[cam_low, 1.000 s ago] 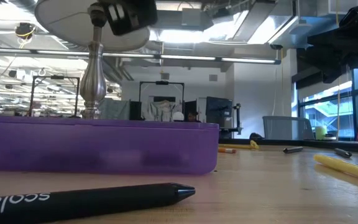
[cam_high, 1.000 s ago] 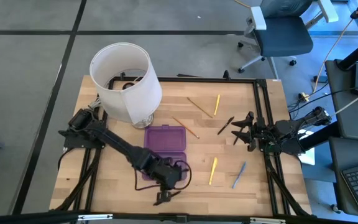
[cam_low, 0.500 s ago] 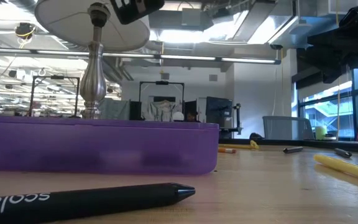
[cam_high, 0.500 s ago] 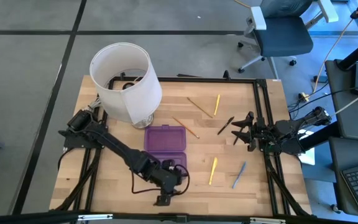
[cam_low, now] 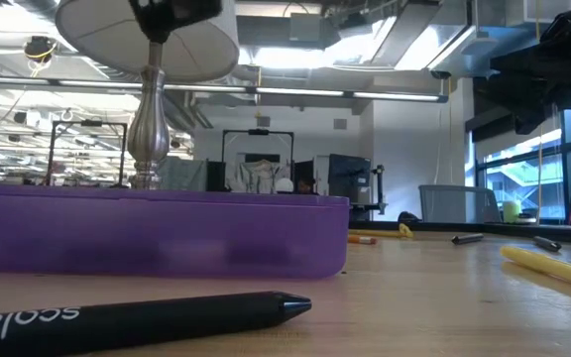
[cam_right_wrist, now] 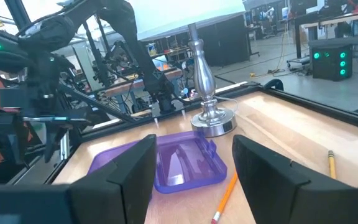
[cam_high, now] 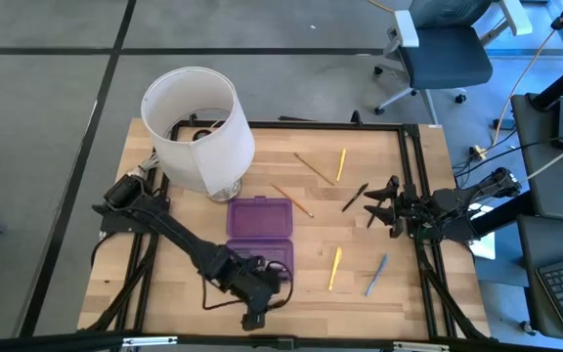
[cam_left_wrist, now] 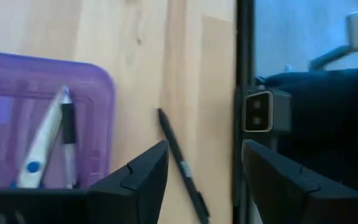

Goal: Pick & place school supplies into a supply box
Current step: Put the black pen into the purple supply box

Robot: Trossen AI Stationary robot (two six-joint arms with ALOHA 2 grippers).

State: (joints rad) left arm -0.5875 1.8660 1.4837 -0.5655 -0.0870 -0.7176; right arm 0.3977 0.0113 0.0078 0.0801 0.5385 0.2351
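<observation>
A: At the table's near edge, just beside the supply box [cam_left_wrist: 17, 81]: one black pen [cam_left_wrist: 182, 163], lying flat on the wood, white lettering on the barrel. Not yet boxed.

B: Noted. Claw status?

A: Left gripper [cam_left_wrist: 205, 149]: part open, empty, poised over that pen with a finger to either side of the barrel. Right gripper [cam_high: 379, 207]: parked at the table's right edge, fingers apart, holding nothing.

B: Handling of the pen?

A: Probably light, stiff, smooth-sided. Likely to roll or skid if nudged by one finger first. Not fragile by the look of it. Best taken across the barrel near mid-length, both fingers closing together, low to the wood.

B: Box contents?

A: Blue-handled scissors [cam_left_wrist: 42, 149] and a dark pen [cam_left_wrist: 69, 124], side by side inside the purple tray. Room left alongside, apparently.

B: Outstanding stock?

A: Yellow pencil [cam_high: 335, 268] and grey-blue pen [cam_high: 375, 276] to the right of the box. More pencils and a dark marker [cam_high: 354, 197] farther back. All slim, and judged equally light and roll-prone.
</observation>
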